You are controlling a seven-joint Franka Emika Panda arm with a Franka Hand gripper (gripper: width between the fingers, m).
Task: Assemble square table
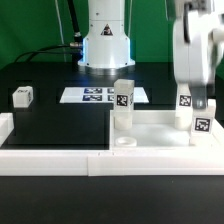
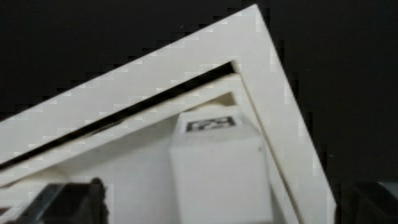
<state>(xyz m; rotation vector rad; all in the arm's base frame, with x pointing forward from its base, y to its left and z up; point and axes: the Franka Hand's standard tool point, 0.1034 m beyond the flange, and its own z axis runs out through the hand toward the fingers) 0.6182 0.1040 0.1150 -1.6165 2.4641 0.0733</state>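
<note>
1. Here the hand (image 1: 197, 112) is open above a leg (image 1: 199, 118) at the slab's (image 1: 150, 128) right edge in the exterior view.
2. Another leg (image 1: 122, 103) is standing on the slab.
3. A third (image 1: 23, 96) is lying on open counter (image 1: 55, 125).

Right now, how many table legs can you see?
4. One leg lies loose on the table at the exterior view's left; one stands upright on the tabletop slab; two stand by the end effector. Others may be hidden.

Marker board (image 1: 98, 95), white border wall (image 1: 50, 156)
</note>
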